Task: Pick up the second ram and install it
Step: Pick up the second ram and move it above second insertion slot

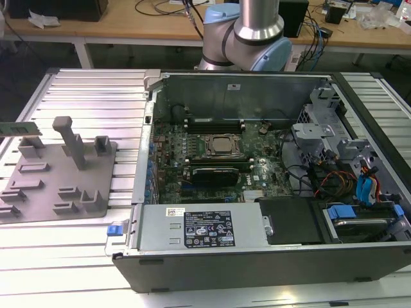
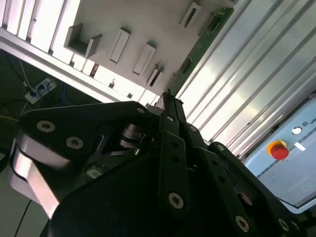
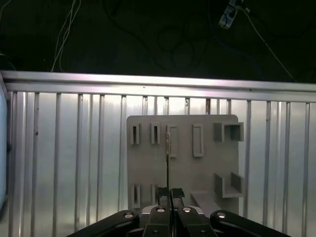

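The second ram [image 1: 19, 128] is a thin green stick held in my gripper above the far corner of the grey holder tray [image 1: 58, 186], on the exterior view's left. In the first wrist view I look straight down on the tray [image 3: 207, 163] from well above, and the ram [image 3: 168, 163] shows edge-on as a thin line. My gripper [image 3: 171, 193] hangs high over the tray, lined up with that line, fingers together and holding the ram. In the second wrist view the ram [image 2: 200, 44] runs diagonally beyond the gripper [image 2: 168, 98].
The open computer case [image 1: 257, 263] sits on the exterior view's right, with the motherboard [image 1: 215, 151] and its black slots [image 1: 215, 123] inside. The ribbed metal table [image 1: 90, 96] lies under the tray. A red stop button [image 2: 279, 149] shows in the second wrist view.
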Robot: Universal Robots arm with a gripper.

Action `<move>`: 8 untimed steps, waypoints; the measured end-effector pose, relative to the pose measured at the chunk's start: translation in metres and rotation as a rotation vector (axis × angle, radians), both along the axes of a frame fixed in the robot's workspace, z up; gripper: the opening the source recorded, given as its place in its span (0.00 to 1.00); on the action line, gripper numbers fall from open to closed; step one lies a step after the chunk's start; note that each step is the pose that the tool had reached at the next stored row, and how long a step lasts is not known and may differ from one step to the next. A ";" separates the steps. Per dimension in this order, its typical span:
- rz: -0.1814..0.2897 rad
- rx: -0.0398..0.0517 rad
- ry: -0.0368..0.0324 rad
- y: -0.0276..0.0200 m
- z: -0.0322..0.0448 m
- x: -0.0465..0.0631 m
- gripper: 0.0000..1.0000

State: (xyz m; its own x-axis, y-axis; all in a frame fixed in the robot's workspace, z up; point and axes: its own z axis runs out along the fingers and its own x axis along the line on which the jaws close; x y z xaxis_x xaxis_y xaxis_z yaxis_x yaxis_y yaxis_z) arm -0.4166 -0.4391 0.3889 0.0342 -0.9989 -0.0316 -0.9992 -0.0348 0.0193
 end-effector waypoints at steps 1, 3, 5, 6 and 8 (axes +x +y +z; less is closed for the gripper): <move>0.000 0.0013 0.0000 0.0000 0.0033 0.000 0.09; 0.000 0.0026 -0.0001 0.0000 0.0060 0.000 0.09; 0.000 0.0031 -0.0001 0.0000 0.0102 0.000 0.09; 0.000 0.0030 0.0000 0.0000 0.0120 0.000 0.09; 0.000 0.0036 -0.0001 0.0000 0.0164 0.000 0.09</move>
